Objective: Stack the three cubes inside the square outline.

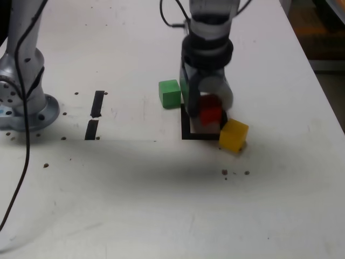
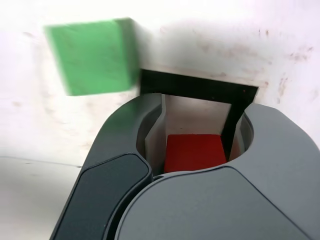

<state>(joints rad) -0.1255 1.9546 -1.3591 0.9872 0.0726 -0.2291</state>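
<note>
The gripper (image 1: 210, 110) was clamped on the red cube (image 1: 211, 112), its jaws closed against the cube's sides, holding it over the square outline (image 1: 187, 129) on the white surface (image 1: 161, 189), apparently because that cube was meant as the base of the stack. Whether the cube touched the surface could not be told. The arm reached down steeply from above, gripper pointing almost straight down. The green cube (image 1: 170, 93) sat just beside the gripper, outside the outline. The yellow cube (image 1: 233, 135) lay on the gripper's opposite side, at the outline's corner.
</note>
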